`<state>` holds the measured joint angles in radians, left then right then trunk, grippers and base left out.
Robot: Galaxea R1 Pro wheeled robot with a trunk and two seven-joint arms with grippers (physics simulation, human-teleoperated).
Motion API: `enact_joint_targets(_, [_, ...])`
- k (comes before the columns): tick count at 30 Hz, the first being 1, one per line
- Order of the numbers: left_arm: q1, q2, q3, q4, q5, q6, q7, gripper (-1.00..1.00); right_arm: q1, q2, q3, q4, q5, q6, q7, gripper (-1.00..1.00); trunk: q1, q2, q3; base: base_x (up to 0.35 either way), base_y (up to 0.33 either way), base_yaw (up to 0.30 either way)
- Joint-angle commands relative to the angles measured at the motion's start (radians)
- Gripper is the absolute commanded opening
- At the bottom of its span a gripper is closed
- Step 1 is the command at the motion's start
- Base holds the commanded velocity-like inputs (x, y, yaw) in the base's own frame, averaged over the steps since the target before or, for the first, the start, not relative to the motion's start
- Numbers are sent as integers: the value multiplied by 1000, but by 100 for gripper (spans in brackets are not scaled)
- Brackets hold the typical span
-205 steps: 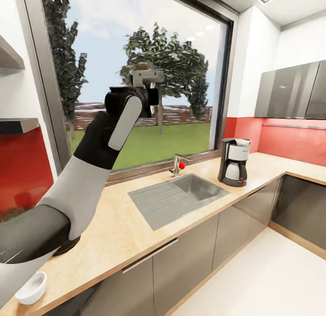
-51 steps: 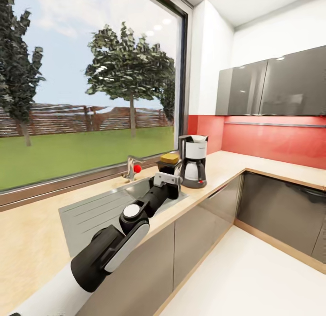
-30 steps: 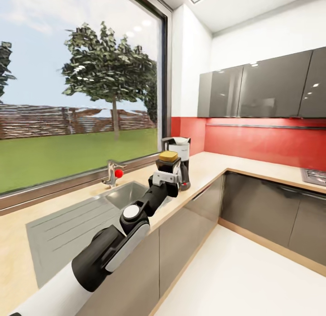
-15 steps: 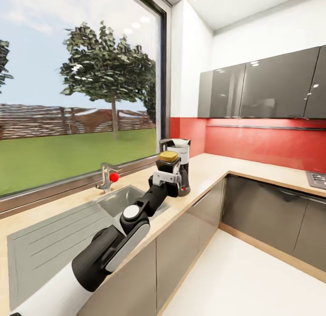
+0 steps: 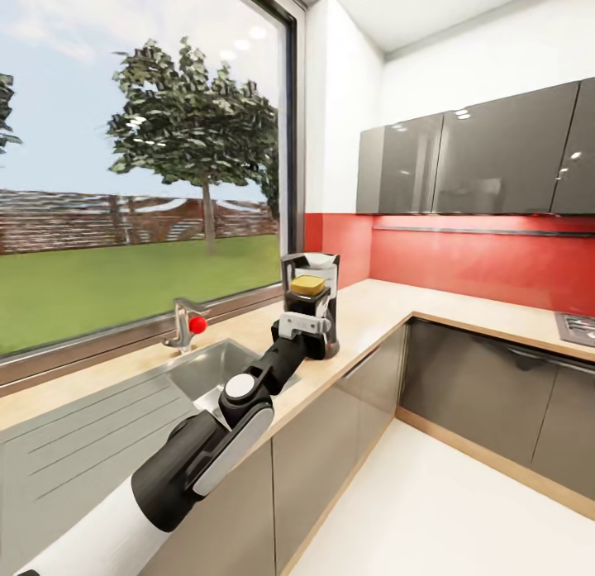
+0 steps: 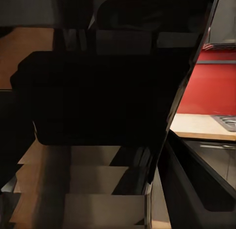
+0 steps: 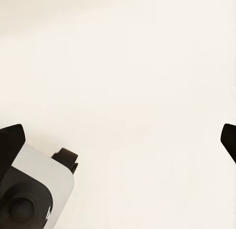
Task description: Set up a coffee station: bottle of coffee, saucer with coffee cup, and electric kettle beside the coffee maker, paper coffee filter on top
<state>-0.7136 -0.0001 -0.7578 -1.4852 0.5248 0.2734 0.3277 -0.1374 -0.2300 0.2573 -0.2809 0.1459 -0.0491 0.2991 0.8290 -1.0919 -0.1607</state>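
Observation:
In the head view my left arm reaches forward over the counter's front edge, and my left gripper [image 5: 305,310] is shut on the bottle of coffee [image 5: 307,293], a dark jar with a yellow lid. The jar is upright, directly in front of the black-and-white coffee maker [image 5: 330,266], which stands on the wooden countertop [image 5: 372,307] near the window corner. In the left wrist view the dark jar [image 6: 98,96] fills the space between the fingers. My right gripper [image 7: 118,140] is open over bare white floor, with its dark fingertips [image 7: 11,140] at the frame's edges.
A steel sink [image 5: 211,365] with a red-knobbed faucet [image 5: 186,324] lies left of the coffee maker. The counter turns a corner along the red backsplash [image 5: 479,266], under grey wall cabinets [image 5: 479,154]. A hob corner [image 5: 578,324] shows at far right. White floor [image 5: 438,510] lies below.
The whole view has swung along the counter toward the coffee maker, so the camera moved. The left arm, raised high earlier, is now lowered and extended, with the jar overlapping the coffee maker.

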Motion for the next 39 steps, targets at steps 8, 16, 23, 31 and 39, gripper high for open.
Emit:
enact_joint_targets(8, [-1, 0, -2, -1, 6, 3, 7, -100, -1, 0, -3, 0, 11, -5, 3, 100, 0, -1, -1, 65, -43, 0])
enact_joint_targets(16, [-1, 0, -2, -1, 6, 3, 7, -100, -1, 0, -3, 0, 11, -5, 3, 100, 0, -1, -1, 174, -28, 1])
enact_joint_targets(23, [-1, 0, -2, -1, 6, 3, 7, -100, -1, 0, -3, 0, 12, -5, 3, 100, 0, -1, -1, 22, -3, 55])
enact_joint_targets(31, [-1, -4, 42, -2, 3, 21, 80, -100, -1, 0, -2, 0, 12, -6, 3, 100, 0, -1, -1, 0, 0, 2])
enact_joint_targets(39, [-1, -26, 96, -5, -2, 107, 323, -100, -1, 1, -2, 2, 12, -6, 3, 100, 0, -1, -1, 0, 0, 0])
